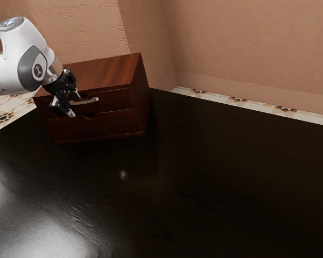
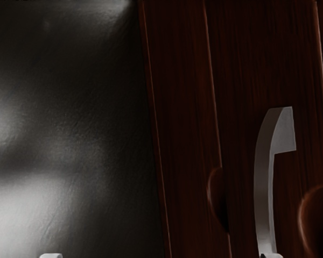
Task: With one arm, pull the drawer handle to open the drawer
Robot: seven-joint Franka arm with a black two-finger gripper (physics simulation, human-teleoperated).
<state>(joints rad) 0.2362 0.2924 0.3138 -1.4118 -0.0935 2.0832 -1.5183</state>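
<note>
Dark reddish wood makes up the cabinet [image 1: 116, 67], which stands on the black counter [image 1: 204, 188] in the upper left of the exterior view, close to the wall. Two drawers noted. The upper drawer [image 1: 118, 99] carries a pale metal handle [image 1: 89, 100], its long axis running level along the drawer front. That front appears flush with the one below, so I judge the drawer not yet opened. My pincer [image 1: 71, 104] sits at the end of the handle nearer the exterior view's left, spread wide with one black finger above the bar and one below, holding nothing. Whether either finger touches the bar I cannot tell. In the wrist view the handle [image 2: 270, 183] appears off my hand's centre line, with bare counter beyond the cabinet's edge. Finding: my closing line crosses the bar's long axis, which suits a grip, but most of the bar lies toward the exterior view's right of my pincer. Judgement: centre on the bar, close, then draw straight out from the drawer front.
</note>
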